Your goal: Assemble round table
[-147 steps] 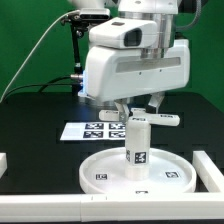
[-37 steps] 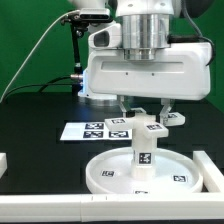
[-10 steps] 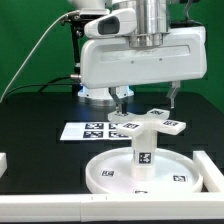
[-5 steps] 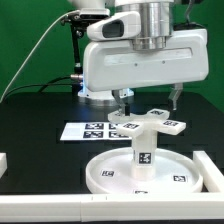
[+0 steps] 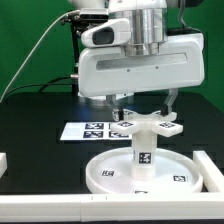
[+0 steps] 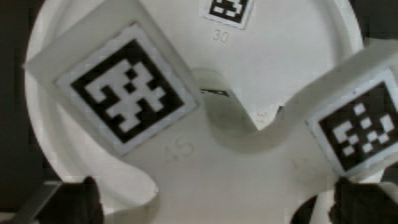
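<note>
The round disc (image 5: 100, 172) lies rim up near the table's front. The short leg (image 5: 141, 157) stands upright at its centre, with the cross-shaped foot (image 5: 152, 125) sitting on top of it. My gripper (image 5: 145, 103) hangs open just above the foot, one finger on each side and touching nothing. In the wrist view two tagged arms of the foot (image 6: 125, 90) fill the picture, with the disc (image 6: 285, 40) beneath them. The gripper (image 6: 217, 200) shows as two dark fingertips (image 6: 71, 203) set wide apart with the middle of the foot between them.
The marker board (image 5: 92, 130) lies flat behind the disc toward the exterior view's left. A white rail (image 5: 60, 207) runs along the table's front edge, with white blocks at the left (image 5: 3, 160) and right (image 5: 207, 165).
Over the last few seconds my gripper has opened wider above the foot. The foot, which was up in my gripper above the leg long before, now sits on the leg, released.
</note>
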`<state>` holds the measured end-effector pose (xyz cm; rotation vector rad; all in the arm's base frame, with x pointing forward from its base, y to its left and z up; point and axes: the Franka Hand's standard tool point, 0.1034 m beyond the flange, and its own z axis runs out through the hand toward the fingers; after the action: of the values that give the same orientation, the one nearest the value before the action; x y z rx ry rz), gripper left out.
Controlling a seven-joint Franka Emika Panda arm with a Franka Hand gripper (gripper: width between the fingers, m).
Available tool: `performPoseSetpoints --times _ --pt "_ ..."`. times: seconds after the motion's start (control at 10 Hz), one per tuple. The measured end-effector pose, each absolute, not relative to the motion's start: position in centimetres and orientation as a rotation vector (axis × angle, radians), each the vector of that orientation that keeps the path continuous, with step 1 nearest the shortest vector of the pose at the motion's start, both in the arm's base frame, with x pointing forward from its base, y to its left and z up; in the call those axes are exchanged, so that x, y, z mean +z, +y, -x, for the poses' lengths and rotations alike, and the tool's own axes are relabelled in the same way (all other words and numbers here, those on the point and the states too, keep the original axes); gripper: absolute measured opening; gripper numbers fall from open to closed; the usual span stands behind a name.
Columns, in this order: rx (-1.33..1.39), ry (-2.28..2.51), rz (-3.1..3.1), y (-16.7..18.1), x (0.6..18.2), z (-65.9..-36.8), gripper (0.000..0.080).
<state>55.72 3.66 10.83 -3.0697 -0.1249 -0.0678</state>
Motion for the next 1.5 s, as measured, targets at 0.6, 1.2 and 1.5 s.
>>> performPoseSetpoints --times 0.6,1.2,1.5 --pt "-0.017 0.031 3.067 4.0 9.8 -56.1 0.0649" --pt "-0.004 0.119 3.071 3.9 9.5 -55.9 0.0445" --pt "-0.046 0.645 3.000 4.1 9.5 -56.3 0.0445"
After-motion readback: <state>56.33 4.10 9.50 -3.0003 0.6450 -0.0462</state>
